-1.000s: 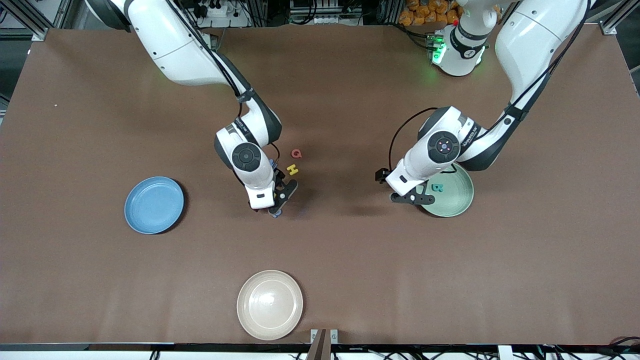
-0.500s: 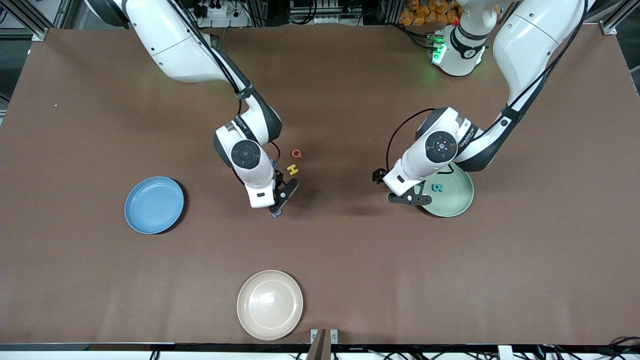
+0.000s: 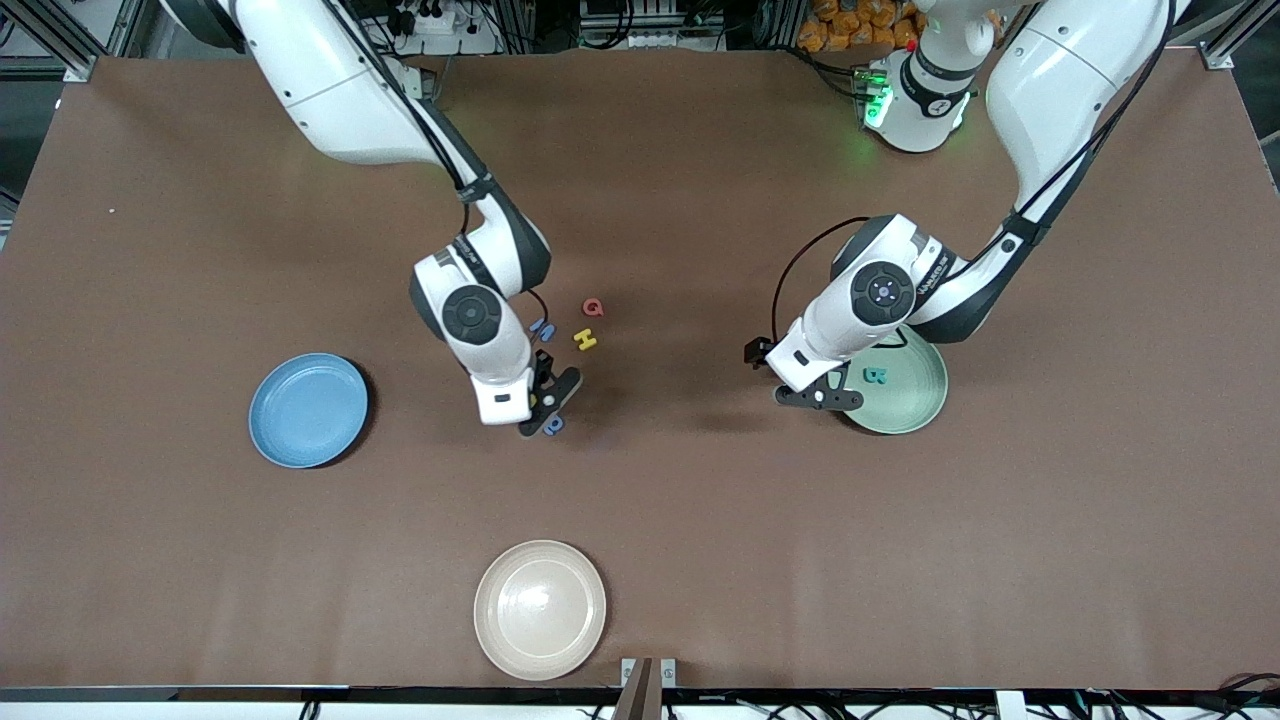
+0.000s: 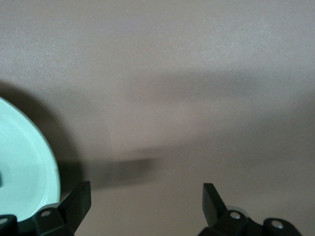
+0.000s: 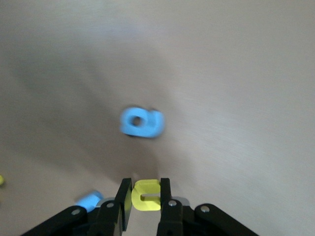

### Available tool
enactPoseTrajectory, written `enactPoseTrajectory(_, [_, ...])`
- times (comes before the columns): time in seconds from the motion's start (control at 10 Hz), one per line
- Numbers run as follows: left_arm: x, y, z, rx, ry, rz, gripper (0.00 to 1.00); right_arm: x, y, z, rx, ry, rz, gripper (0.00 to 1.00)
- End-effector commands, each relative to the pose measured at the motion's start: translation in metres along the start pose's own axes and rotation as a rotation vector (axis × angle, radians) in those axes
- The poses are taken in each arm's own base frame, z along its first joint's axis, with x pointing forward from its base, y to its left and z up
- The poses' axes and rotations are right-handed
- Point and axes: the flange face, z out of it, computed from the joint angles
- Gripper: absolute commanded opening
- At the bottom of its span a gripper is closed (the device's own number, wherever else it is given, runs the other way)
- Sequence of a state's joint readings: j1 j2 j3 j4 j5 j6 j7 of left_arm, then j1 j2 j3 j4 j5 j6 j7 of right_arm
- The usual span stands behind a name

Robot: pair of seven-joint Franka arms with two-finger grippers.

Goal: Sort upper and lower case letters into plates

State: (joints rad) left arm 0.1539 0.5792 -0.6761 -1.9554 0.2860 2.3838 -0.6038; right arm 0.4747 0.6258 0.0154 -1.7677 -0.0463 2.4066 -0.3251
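Two claws: right claw (image 5: 145,195) pinching yellow letter (image 5: 145,201) (shape unclear), left claw (image 4: 146,206) wide.

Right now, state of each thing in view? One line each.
right gripper: shut on yellow letter, over the table
left gripper: open, empty, by the green plate's rim
blue letter: lying on table under right gripper
yellow H: on table, unsorted
red letter: on table, unsorted
teal R: lying in green plate
blue plate: holds nothing
cream plate: holds nothing
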Motion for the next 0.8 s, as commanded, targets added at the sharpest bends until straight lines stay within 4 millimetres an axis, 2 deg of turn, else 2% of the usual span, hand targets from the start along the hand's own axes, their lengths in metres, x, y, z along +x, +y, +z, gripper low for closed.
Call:
enactPoseTrajectory(0.0, [0.005,0.021,-0.002,-0.014,0.026,-0.045,1.00,-0.034,0.056,-0.042,-0.024,-0.042,0.129,0.00])
enactPoseTrajectory(0.1, [-0.001,0.049,-0.003,-0.023,0.032,-0.060,1.00,-0.057,0.089,-0.052,-0.035,-0.092,0.189,0.00])
enactPoseTrajectory(0.3, [-0.025,0.122,0.003,-0.017,0.056,-0.054,1.00,-0.109,0.150,-0.067,-0.008,-0.165,0.378,0.00])
enactPoseTrajectory(0.5, [-0.048,0.195,0.011,-0.003,0.110,-0.130,1.00,-0.152,0.193,-0.067,0.022,-0.214,0.480,0.00])
enactPoseTrajectory(0.6, [-0.061,0.225,0.025,0.005,0.124,-0.133,1.00,-0.173,0.213,-0.062,0.031,-0.226,0.525,0.00])
enactPoseTrajectory(0.7, [-0.073,0.252,0.038,0.023,0.153,-0.125,1.00,-0.188,0.224,-0.056,0.043,-0.243,0.554,0.00])
